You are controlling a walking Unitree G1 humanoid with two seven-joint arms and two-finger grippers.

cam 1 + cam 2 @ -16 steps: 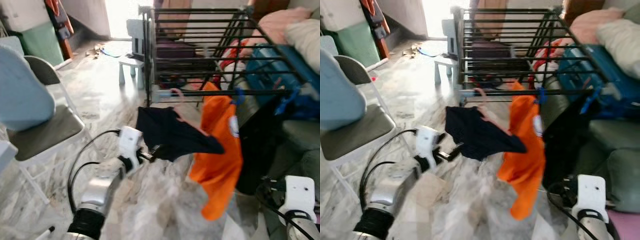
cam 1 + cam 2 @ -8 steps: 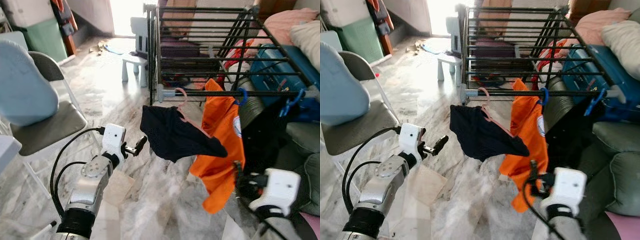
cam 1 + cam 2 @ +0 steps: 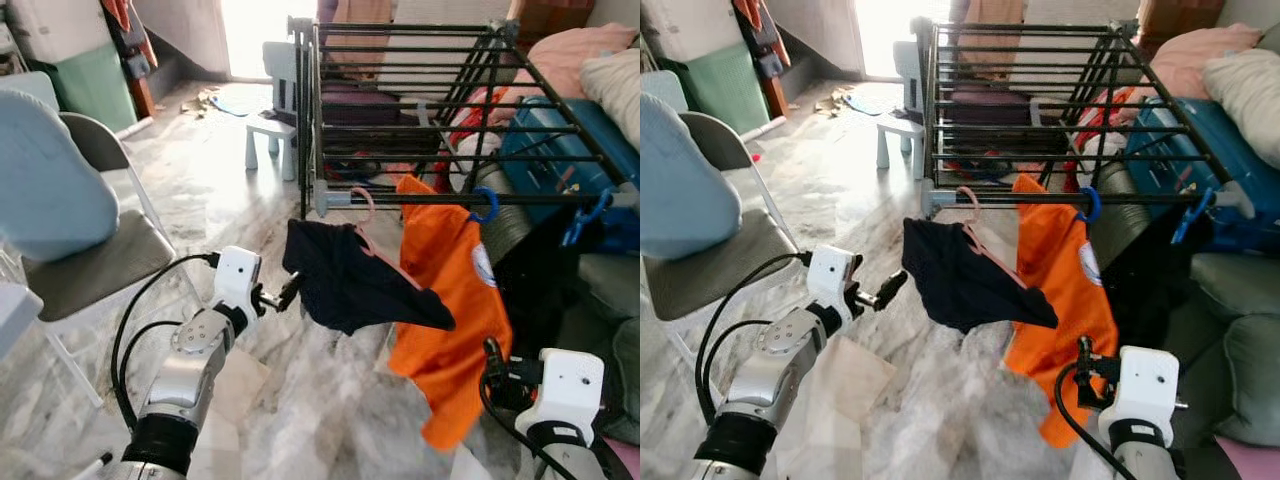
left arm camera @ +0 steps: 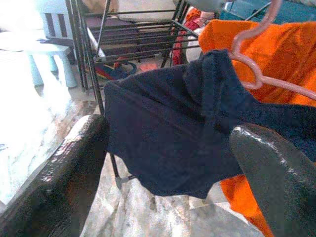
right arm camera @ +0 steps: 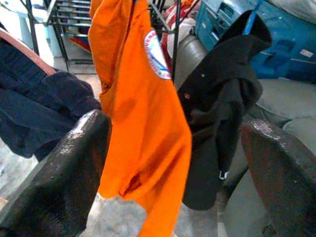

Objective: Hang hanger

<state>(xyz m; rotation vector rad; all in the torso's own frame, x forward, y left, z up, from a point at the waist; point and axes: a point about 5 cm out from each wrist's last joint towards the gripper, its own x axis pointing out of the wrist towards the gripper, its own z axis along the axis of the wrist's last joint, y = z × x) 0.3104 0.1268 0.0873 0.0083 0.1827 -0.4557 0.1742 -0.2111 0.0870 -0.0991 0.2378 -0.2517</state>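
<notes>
A pink hanger [image 3: 362,207] carrying a dark navy garment [image 3: 355,285] hooks over the front bar of the black drying rack [image 3: 420,198]. Beside it an orange shirt [image 3: 445,300] hangs from a blue hook [image 3: 487,206]. My left gripper [image 3: 288,293] is open just left of the navy garment's edge, nothing between its fingers [image 4: 64,182]. In the left wrist view the navy garment [image 4: 168,123] and the pink hanger [image 4: 252,64] lie straight ahead. My right gripper [image 3: 1083,352] is open low at the right, facing the orange shirt [image 5: 138,108].
A folding chair [image 3: 90,260] with a pale blue cushion stands at the left. A small white stool [image 3: 270,135] sits behind the rack's left end. A blue suitcase [image 3: 560,140], a black garment [image 5: 222,108] and a sofa [image 3: 1230,290] crowd the right. Marble floor [image 3: 200,190] lies between.
My left gripper, which overlapped the navy garment's lower edge a second ago, now stands open just clear of it. The right wrist was already in view and has stayed at about the same height.
</notes>
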